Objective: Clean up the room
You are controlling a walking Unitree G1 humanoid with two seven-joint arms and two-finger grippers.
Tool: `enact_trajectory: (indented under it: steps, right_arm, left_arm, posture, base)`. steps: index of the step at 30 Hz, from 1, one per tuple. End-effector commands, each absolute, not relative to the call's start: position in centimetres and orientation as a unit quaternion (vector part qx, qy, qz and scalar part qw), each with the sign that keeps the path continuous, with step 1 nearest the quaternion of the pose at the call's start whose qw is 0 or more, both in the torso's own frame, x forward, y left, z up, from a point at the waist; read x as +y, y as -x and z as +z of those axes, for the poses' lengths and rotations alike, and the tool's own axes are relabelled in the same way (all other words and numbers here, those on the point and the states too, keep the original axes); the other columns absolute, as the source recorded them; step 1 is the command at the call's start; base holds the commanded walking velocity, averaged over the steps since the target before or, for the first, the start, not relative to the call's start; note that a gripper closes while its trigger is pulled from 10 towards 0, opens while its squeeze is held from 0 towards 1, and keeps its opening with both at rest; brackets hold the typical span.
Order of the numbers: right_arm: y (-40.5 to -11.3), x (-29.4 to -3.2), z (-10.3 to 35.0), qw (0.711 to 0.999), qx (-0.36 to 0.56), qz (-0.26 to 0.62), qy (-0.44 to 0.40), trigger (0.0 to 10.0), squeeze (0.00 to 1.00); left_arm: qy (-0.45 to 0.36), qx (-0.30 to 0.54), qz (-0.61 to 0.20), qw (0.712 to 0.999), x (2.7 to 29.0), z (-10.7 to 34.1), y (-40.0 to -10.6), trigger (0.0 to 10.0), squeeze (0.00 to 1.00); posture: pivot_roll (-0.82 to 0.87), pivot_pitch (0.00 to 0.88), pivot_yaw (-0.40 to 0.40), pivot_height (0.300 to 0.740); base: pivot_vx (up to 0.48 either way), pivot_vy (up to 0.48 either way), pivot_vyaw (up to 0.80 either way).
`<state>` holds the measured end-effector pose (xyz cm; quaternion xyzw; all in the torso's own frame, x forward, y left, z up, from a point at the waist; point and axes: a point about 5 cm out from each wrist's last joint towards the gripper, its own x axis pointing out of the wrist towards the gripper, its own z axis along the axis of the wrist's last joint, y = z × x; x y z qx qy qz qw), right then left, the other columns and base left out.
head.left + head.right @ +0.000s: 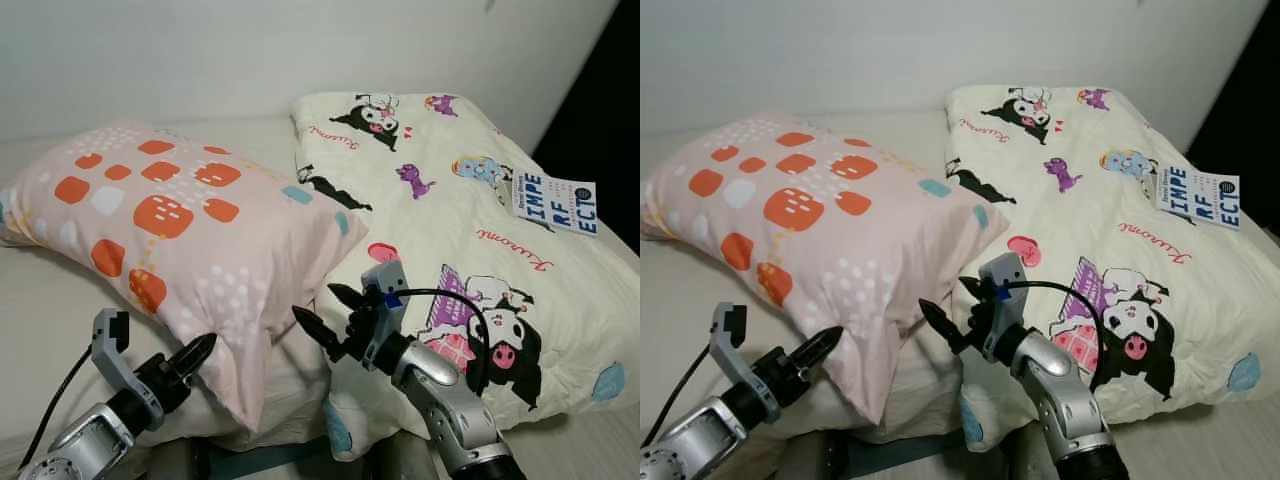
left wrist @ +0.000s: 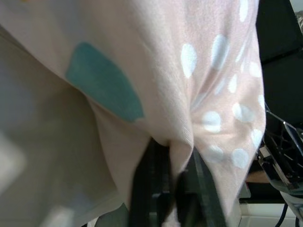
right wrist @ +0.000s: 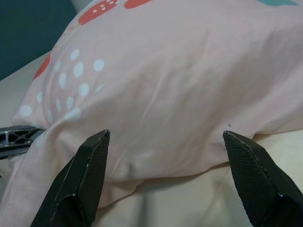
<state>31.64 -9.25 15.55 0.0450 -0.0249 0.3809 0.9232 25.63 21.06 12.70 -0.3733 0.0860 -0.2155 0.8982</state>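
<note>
A pink pillow point(image 1: 190, 220) with orange squares and white dots lies on the bed, its near corner hanging toward me. My left gripper point(image 1: 197, 355) is at that corner's lower left edge, shut on a fold of the pillow's fabric, and the left wrist view shows the cloth pinched in that gripper point(image 2: 174, 150). My right gripper point(image 1: 320, 305) hovers open just right of the same corner, fingers spread wide and empty. In the right wrist view the pillow point(image 3: 165, 71) lies just ahead of the right gripper point(image 3: 165, 134).
A cream quilt point(image 1: 470, 200) printed with cartoon characters lies to the right of the pillow, with a blue-and-white book point(image 1: 555, 203) on it. Pale bed sheet point(image 1: 40, 300) stretches left. A white wall stands behind; a dark gap runs along the far right.
</note>
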Motion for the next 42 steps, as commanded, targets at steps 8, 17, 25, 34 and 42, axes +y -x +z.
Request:
enact_trajectory:
  steps: [8,17,25,34,42]
  right_arm:
    - [-31.0,-9.1,15.0,0.920,-0.009,0.390,-0.044,10.0,0.00]
    - [-30.6,-9.2,14.7,0.918,-0.003,0.395,-0.042,10.0,0.00]
    - [-30.4,-9.0,14.6,0.911,0.004,0.410,-0.040,10.0,0.00]
    - [-30.3,-9.0,14.6,0.910,0.005,0.413,-0.041,10.0,0.00]
    - [-30.1,-8.9,14.6,0.907,0.007,0.418,-0.041,10.0,0.00]
  left_arm:
    - [0.309,0.118,-0.209,0.920,21.9,12.0,-25.4,0.0,0.00]
    - [0.253,0.126,-0.179,0.942,24.9,12.4,-25.6,0.0,0.00]
    - [0.080,0.185,-0.143,0.969,30.1,13.1,-24.8,0.0,0.00]
    - [-0.047,0.261,-0.115,0.957,34.0,13.4,-23.7,0.0,0.00]
    - [-0.219,0.350,-0.078,0.907,37.5,13.6,-22.7,0.0,0.00]
  posture:
    - [0.05,0.259,-0.051,0.546]
    - [0.05,0.257,-0.048,0.546]
    - [0.05,0.255,-0.053,0.546]
    - [0.05,0.250,-0.052,0.546]
    - [0.05,0.244,-0.055,0.546]
  base:
    - [0.000,0.000,0.00]
    - [0.000,0.000,0.00]
    - [0.000,0.000,0.00]
    - [0.000,0.000,0.00]
    - [0.000,0.000,0.00]
